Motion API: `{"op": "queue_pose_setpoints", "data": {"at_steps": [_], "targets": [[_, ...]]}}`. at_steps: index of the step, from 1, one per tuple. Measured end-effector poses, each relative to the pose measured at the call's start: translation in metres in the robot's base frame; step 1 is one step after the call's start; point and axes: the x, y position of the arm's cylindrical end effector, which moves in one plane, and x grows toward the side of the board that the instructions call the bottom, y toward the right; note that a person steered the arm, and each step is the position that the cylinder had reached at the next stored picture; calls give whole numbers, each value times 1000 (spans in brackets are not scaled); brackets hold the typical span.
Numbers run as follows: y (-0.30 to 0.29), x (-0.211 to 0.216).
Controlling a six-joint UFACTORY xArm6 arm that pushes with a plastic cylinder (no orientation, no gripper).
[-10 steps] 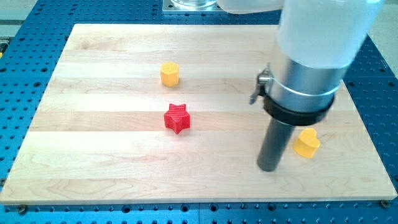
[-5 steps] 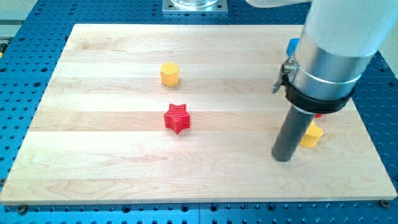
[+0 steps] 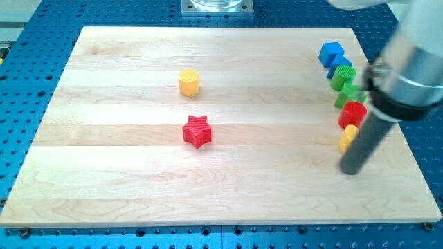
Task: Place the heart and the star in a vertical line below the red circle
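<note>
A red star (image 3: 197,131) lies near the board's middle. A yellow heart (image 3: 347,137) sits at the view's right, partly hidden by my rod. A red circle (image 3: 352,114) lies just above the heart, touching it. My tip (image 3: 351,170) sweeps across the board just below and right of the yellow heart, far to the right of the star.
A yellow hexagon (image 3: 189,81) lies above the star. Near the right edge, a blue cube (image 3: 331,53), another blue block (image 3: 341,69) and two green blocks (image 3: 345,77) (image 3: 348,97) run in a column above the red circle. The wooden board (image 3: 104,173) ends just right of them.
My rod has swept to the view's right, from left of the yellow heart to its lower right, uncovering the column of blue, green and red blocks. The star and hexagon have not moved.
</note>
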Motion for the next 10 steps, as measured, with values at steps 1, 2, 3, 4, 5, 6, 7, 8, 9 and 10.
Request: {"op": "queue_pose_setpoints", "data": {"at_steps": [1,2,3,4,5,6,7,8,9,10], "targets": [[-86,-22],[-122,-75],[-143,-78],[-162,-118],[-233,-120],[-260,-93],[-252,-55],[-212,-67],[-166,-72],[-139,-71]]}}
